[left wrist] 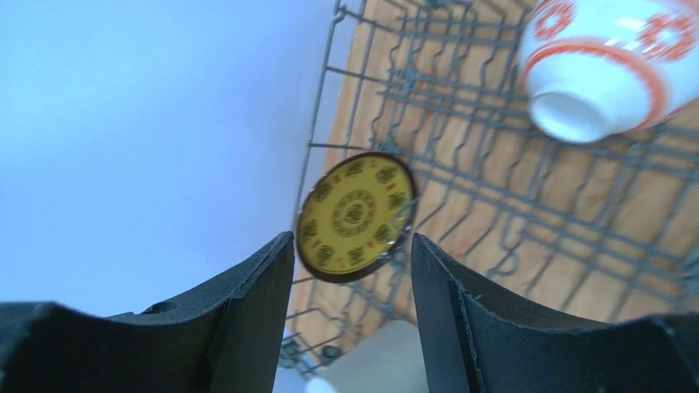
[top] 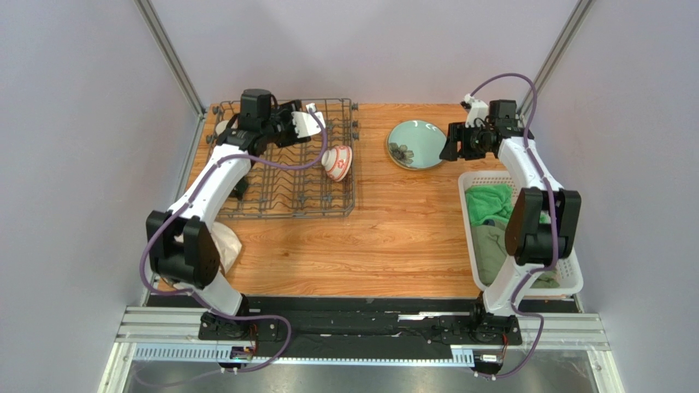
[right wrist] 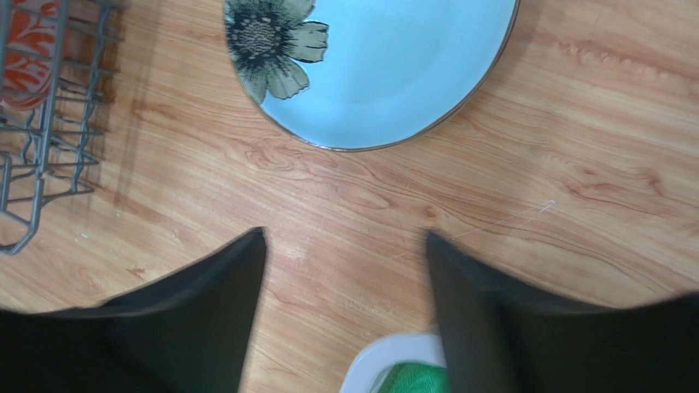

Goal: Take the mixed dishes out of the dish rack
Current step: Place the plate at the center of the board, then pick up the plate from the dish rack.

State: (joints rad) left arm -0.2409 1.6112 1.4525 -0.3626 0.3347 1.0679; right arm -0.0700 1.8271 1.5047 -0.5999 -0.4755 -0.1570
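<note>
The grey wire dish rack stands at the back left. A red-and-white bowl lies on its side in the rack and also shows in the left wrist view. A yellow-and-dark patterned plate stands upright at the rack's edge, just beyond my open, empty left gripper, which hovers over the back of the rack. The pale green flowered plate lies flat on the table. My right gripper is open and empty just beside it. The mug and the cup are not clearly visible.
A white slotted basket with green cloths stands at the right, under the right arm; its rim shows between the right fingers. A cream cloth lies at the front left, partly hidden by the left arm. The rack's corner shows in the right wrist view.
</note>
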